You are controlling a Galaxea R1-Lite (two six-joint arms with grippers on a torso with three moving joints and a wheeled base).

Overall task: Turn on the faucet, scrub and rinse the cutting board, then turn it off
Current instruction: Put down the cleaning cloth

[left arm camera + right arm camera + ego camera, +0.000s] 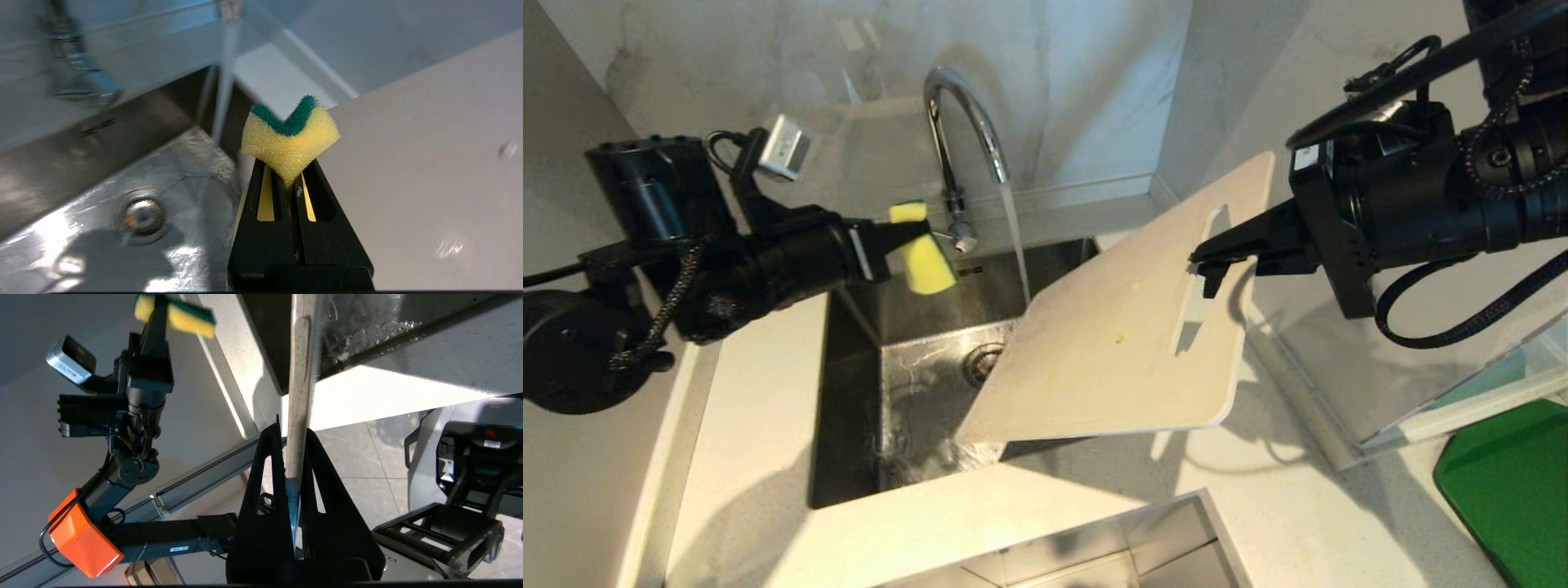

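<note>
Here, water runs from the faucet (964,131), upper centre of the head view, the stream landing at the upper left edge of the cutting board (1127,327).

- Board: cream-white, centre frame, tilted; low corner over the sink (849,392) at lower centre, high edge rising to the upper right. Slot handle at the high end. Long axis runs lower left to upper right. Small yellowish speck mid-face.
- Right gripper (1217,257): right of centre, clamped on the board's high edge beside the slot. Right wrist view confirms it: the board's thin edge (300,396) sits pinched between the two fingers.
- Left gripper (894,245): left of centre, squeezed tight on a yellow sponge (923,249) with a green scouring layer. Left wrist view shows the sponge (290,139) folded into a V by the squeeze.
- Key relation: the sponge sits to the left of the board and apart from it, with the water stream between them. The board's face lies to the sponge's right and lower in frame. Left arm is the free one and nearer the low, wet end.
- Judgement: scrubbing is next; the sponge needs to travel rightward and down onto the board face, then stroke along the long axis. Faucet lever (952,237) lies just beside the sponge, a snag risk.
</note>
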